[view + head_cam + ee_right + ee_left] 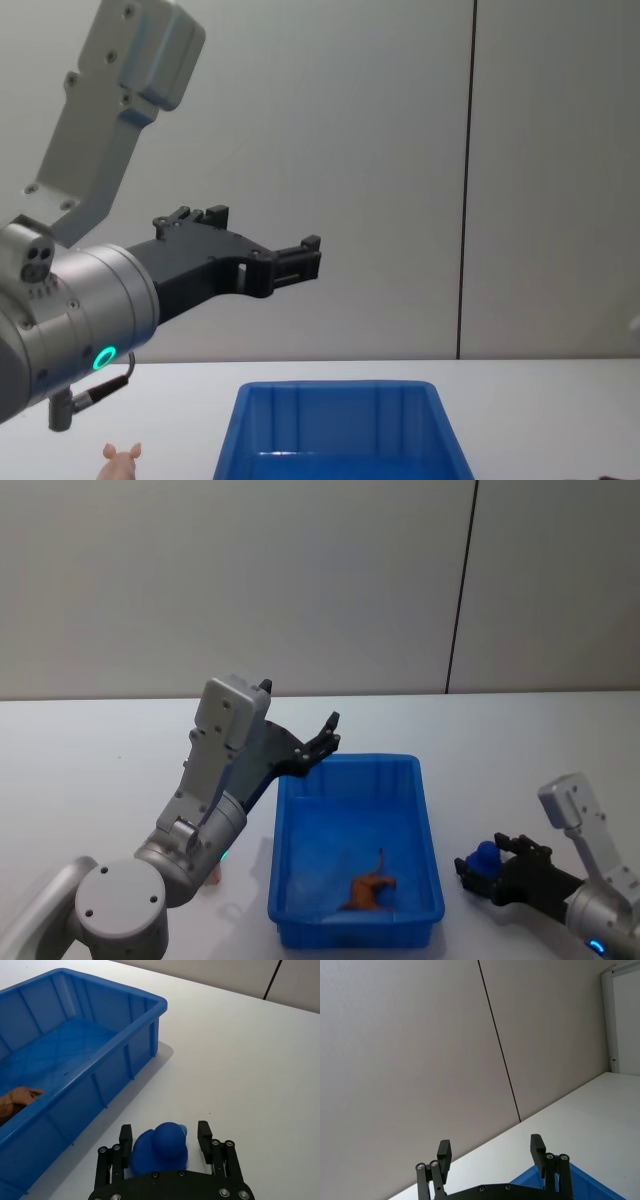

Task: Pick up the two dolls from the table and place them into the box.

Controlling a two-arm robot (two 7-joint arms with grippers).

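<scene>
Up off the counter (90, 750), the left claw (333, 730) hangs in the air with its jaws spread wide and nothing between them. In its own wrist view the left claw (490, 1146) points toward the pale wall, with a corner of the box (600, 1192) just under it. From the chest view the left claw (312, 255) sits well above the box (340, 388), whose far left corner lies below the fingertips. The orange doll (368, 888) lies on the floor of the box (350, 762), down and to the right of that claw, near the box's near wall. A pink pig doll (122, 460) stands on the counter far below the left claw, outside the box on its left. Low at the counter, the right claw (478, 865) has a blue duck doll (486, 853) between its fingers. Seen from the wrist, the right claw (164, 1129) brackets the blue duck doll (162, 1150) with a sliver of counter (240, 1060) showing beside one finger (204, 1135), so the jaws are parted, not clamped. The box (107, 1057) stands to this claw's left, near but apart, with the orange doll (17, 1096) inside.
</scene>
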